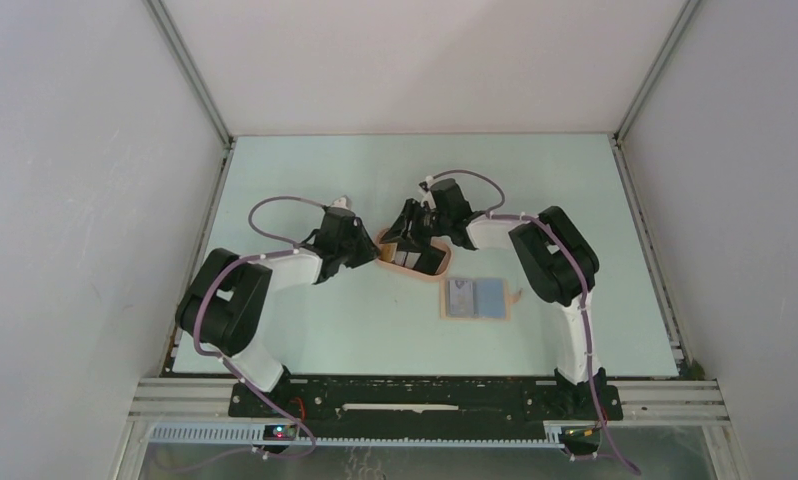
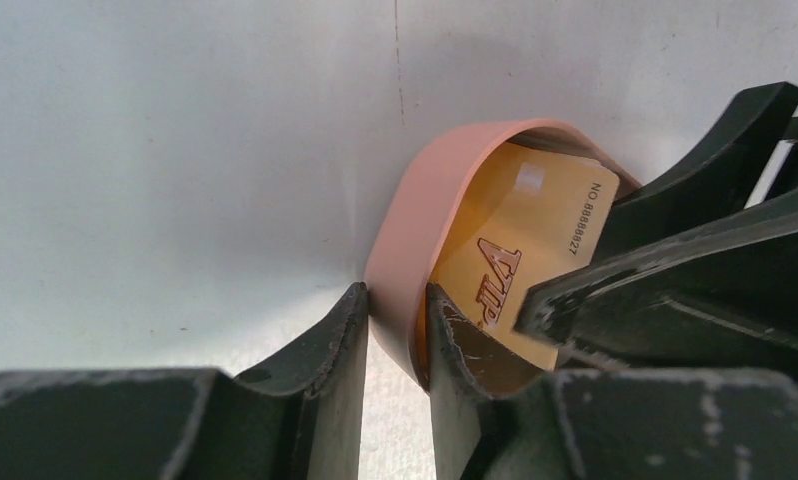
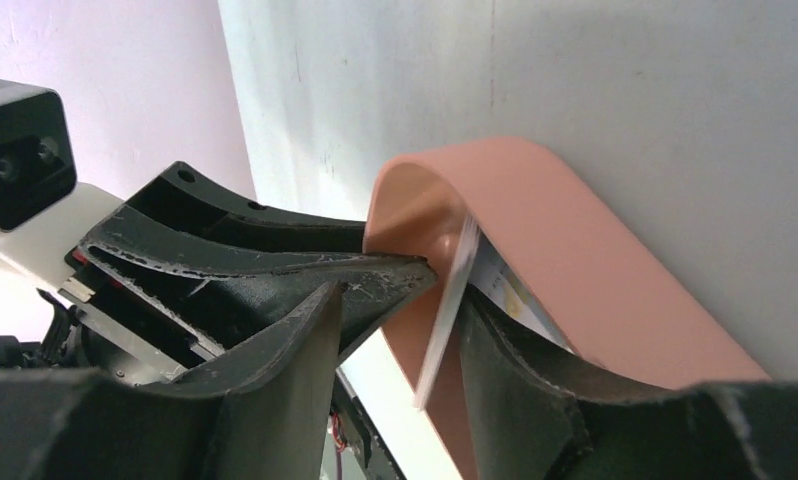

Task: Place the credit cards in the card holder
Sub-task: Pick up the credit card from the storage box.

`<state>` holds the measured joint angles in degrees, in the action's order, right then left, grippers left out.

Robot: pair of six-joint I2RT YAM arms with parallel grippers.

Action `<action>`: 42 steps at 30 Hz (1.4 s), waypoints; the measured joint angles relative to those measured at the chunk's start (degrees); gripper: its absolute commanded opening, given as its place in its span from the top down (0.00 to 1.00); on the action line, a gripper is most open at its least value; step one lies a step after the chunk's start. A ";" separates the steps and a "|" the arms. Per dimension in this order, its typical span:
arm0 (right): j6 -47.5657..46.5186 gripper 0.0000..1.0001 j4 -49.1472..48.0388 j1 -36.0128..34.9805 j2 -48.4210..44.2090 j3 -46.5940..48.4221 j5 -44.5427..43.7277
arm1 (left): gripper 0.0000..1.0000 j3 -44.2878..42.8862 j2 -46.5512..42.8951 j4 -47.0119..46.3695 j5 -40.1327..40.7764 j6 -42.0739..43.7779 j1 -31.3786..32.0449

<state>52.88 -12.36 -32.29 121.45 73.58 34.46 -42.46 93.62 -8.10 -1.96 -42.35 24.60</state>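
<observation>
The peach tray [image 1: 430,268] lies mid-table. My left gripper [image 1: 368,250] is shut on its left rim [image 2: 415,220], one finger outside the wall and one inside. A yellow-orange credit card [image 2: 520,250] marked VIP stands tilted inside the tray. My right gripper [image 1: 409,236] reaches into the tray from above. A light card [image 3: 445,320], seen edge-on, stands between its open fingers [image 3: 400,300]. The card leans on the right finger, clear of the left one. The tan card holder [image 1: 475,316] lies open to the right, showing a grey striped card [image 1: 462,296] and a blue card [image 1: 490,296].
Both grippers crowd the tray's left end, their fingers close together [image 2: 675,260]. Grey enclosure walls [image 1: 95,150] flank the pale green table [image 1: 375,330]. The holder lies near the right arm's elbow [image 1: 550,260].
</observation>
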 measured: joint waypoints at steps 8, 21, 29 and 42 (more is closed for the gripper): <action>-0.74 0.43 1.73 -1.14 0.57 0.87 0.57 | 0.70 0.28 -0.02 -0.66 -0.79 -0.35 0.48; -6.62 0.46 11.50 -1.46 0.28 4.74 -4.42 | 0.69 0.35 -0.02 -0.74 -0.63 -0.35 0.52; -4.52 0.47 9.01 0.13 0.15 2.89 0.52 | 0.67 0.37 -0.55 -0.11 0.09 -0.31 0.90; -1.27 0.49 5.68 3.06 0.07 1.09 5.73 | 0.60 0.37 -2.47 0.55 -0.20 -0.15 0.90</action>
<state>51.62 -6.68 -29.23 121.51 74.67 40.18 -42.09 91.15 -7.55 -2.15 -42.50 25.50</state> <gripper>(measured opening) 0.516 0.379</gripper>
